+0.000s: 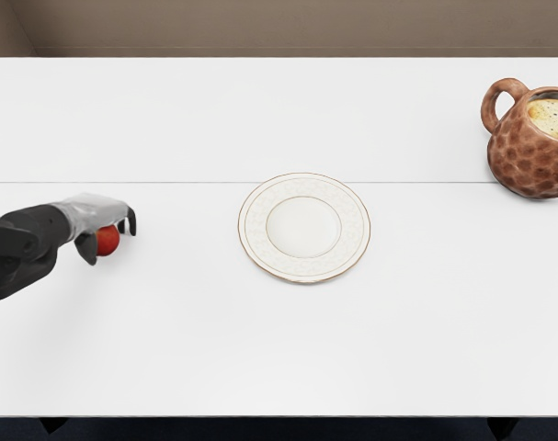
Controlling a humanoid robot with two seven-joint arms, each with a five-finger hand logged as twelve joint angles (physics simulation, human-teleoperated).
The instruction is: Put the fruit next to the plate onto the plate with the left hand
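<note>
On the white worktop, at the left of the frame, the left robot hand has its fingers curled down around a small red fruit, well apart from the empty plate at the centre. A brown jug stands at the upper right.

Nothing to read for you right now: no lettering, label, brand mark or number shows on the plate, the brown jug, the red fruit, the left robot hand or the white bench.
</note>
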